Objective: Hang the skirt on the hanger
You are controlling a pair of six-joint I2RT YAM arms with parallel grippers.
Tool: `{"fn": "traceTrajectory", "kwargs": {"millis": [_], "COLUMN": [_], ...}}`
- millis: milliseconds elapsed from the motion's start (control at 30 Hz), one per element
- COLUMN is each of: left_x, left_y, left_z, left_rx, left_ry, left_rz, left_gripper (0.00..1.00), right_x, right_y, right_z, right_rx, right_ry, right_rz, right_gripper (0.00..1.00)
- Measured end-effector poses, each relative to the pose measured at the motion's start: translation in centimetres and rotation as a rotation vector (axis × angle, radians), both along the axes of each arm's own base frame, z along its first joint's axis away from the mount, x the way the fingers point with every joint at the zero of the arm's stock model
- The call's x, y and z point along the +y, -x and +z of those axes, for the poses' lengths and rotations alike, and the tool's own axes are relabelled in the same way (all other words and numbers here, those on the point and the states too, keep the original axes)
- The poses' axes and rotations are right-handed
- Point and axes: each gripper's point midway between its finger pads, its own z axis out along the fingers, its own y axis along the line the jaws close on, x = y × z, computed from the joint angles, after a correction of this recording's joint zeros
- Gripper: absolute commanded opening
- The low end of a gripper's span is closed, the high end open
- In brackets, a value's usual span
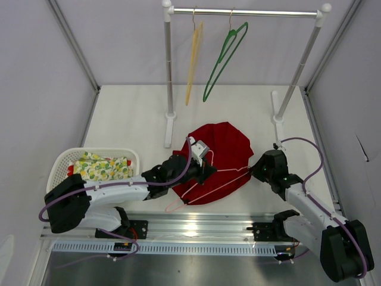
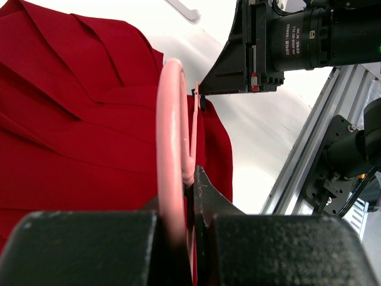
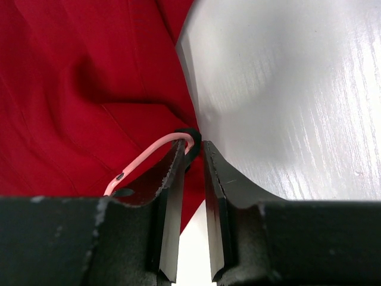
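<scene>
left fingers (image 2: 205, 199) tight and right fingers (image 3: 225, 185) part open on pink hanger (image 2: 169, 131) over red skirt (image 2: 71, 119)

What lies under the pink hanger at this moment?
Mostly the red skirt, spread on the table; the hanger crosses its near half. One corner sticks out past the hem over bare table. Anything beneath the skirt is covered.

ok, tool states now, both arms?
Left tool: closed on the thin pale pink wire hanger.
Right tool: part open at that hanger's far corner.
</scene>
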Motion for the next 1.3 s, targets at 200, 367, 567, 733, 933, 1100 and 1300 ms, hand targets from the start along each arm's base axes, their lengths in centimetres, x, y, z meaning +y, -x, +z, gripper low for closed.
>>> {"fn": "traceTrajectory", "kwargs": {"millis": [200, 367, 567, 733, 933, 1100, 1300], "left_x": [-0.1, -0.1, -0.1, -0.1, -0.1, -0.1, -0.1], "left_y": [0.0, 0.0, 0.0, 0.0, 0.0, 0.0, 0.0], "left_z": [-0.1, -0.1, -0.2, -0.2, -0.1, -0.1, -0.2], "left_rx": [0.002, 0.002, 0.004, 0.005, 0.005, 0.006, 0.008], "left_ry": [-0.003, -0.002, -0.005, -0.006, -0.006, -0.009, -0.013], "left_rz": [0.000, -0.003, -0.003, -0.003, -0.004, -0.004, -0.004], "left_gripper": [0.00, 0.00, 0.00, 0.00, 0.00, 0.00, 0.00], "right_x": [0.2, 0.2, 0.3, 0.2, 0.1, 0.1, 0.3], "right_y": [0.4, 0.5, 0.5, 0.6, 0.6, 0.5, 0.4], "right_z": [-0.4, -0.7, -0.8, -0.8, -0.9, -1.0, -1.1], "right_rx": [0.007, 0.010, 0.013, 0.015, 0.015, 0.017, 0.017], "right_ry": [0.002, 0.003, 0.004, 0.005, 0.010, 0.012, 0.006], "right_rz": [0.012, 0.014, 0.015, 0.015, 0.011, 0.009, 0.011], "right_gripper": [0.24, 0.20, 0.21, 0.27, 0.26, 0.20, 0.17]}}
